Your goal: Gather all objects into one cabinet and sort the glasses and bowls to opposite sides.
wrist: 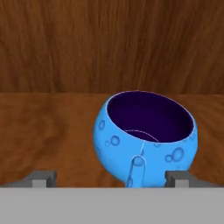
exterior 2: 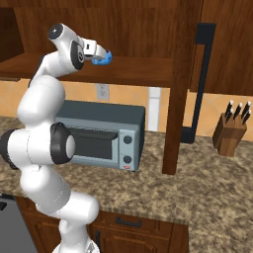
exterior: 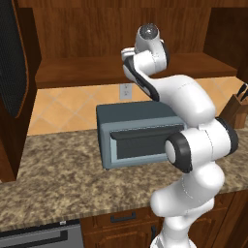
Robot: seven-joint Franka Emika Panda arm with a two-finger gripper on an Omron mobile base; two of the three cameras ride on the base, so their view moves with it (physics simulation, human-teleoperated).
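Observation:
The small blue round vessel, speckled and dark inside, sits on the cabinet's shelf in front of the wooden back wall. My gripper is open. Its two fingertips stand wide apart just short of the vessel, which lies a little to the right between them, with a gap on the left only, the right fingertip overlapping its right part in the hand view. In the right base view the hand reaches into the cabinet with the blue vessel at the gripper. The cabinet door with its black bar handle stands open.
A grey toaster oven stands on the speckled counter under the cabinet. A knife block is at the right. The open door's edge hangs over the counter. Another dark door is at the far left.

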